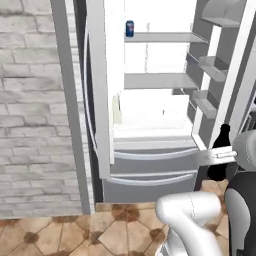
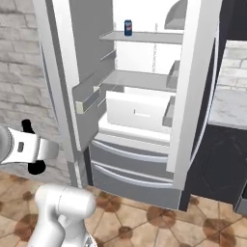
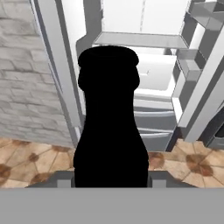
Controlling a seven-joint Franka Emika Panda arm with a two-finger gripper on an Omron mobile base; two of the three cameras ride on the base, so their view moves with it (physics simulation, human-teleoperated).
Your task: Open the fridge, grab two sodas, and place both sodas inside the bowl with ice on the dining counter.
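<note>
The fridge [image 1: 150, 172] stands with both upper doors swung wide, its white inside and shelves showing. A blue soda [image 1: 129, 28] [image 2: 128, 27] stands on the upper shelf near the left side. My gripper [image 1: 222, 154] [image 2: 29, 147] is out in front of the fridge, at drawer height. It is shut on the other soda [image 3: 109, 122], a black shape that sticks out above and below the hand [image 1: 223, 135] [image 2: 26, 126]. In the hand view it stands between the fingers. The bowl with ice and the dining counter are out of view.
The right door's bins [image 1: 212, 67] jut toward my hand. The left door [image 2: 84, 96] hangs open beside a grey brick wall [image 1: 30, 110]. A white veined worktop on dark cabinets [image 2: 229, 103] adjoins the fridge on the right. Brown tiled floor [image 2: 144, 226] lies below.
</note>
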